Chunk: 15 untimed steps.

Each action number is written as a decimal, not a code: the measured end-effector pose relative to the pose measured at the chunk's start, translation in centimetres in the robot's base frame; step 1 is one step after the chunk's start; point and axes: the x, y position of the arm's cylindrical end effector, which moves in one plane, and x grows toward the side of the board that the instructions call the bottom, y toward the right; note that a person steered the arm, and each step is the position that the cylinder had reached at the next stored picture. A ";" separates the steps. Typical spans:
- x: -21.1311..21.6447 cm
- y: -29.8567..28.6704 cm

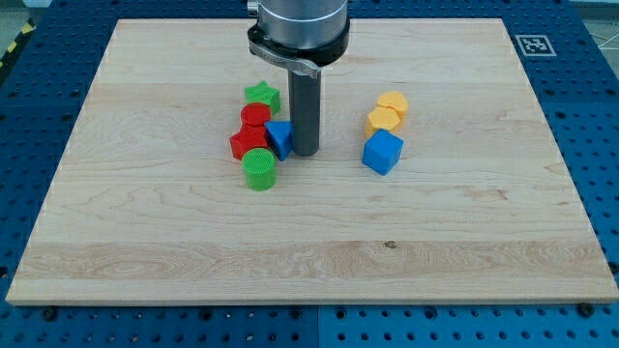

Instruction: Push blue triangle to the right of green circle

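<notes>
Seemingly pressed against the job at hand, my tip is seen planted on the wooden board immediately at the view's right of the blue triangle, touching it or very nearly so; the rod hides the seam, so contact cannot be confirmed. No gripper is carried, so nothing is clenched or grasped: the block can only be shoved. The blue triangle is wedged in a tight cluster, with the red blocks against its view-left side, the green star above them, and the green circle just below and slightly to the view's left. Well apart to the view's right are found two yellow blocks and a blue cube. The triangle is judged to be a light, rigid plastic piece that would slide readily on the smooth wood, and its slanted faces are expected to make it pivot if struck off-centre. A push is best applied squarely to its upper face, from the view's top, so that it is carried down beside the green circle without the neighbours being dragged along.
</notes>
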 end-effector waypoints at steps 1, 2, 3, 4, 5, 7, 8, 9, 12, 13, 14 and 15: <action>0.8 0.5; -1.5 1.3; -6.2 0.6; -7.9 -1.1; -6.4 -2.8; -2.0 -3.2; -0.5 -3.0; -0.4 -2.6; 3.3 2.9; 2.2 2.9; 0.5 2.9; 0.5 2.3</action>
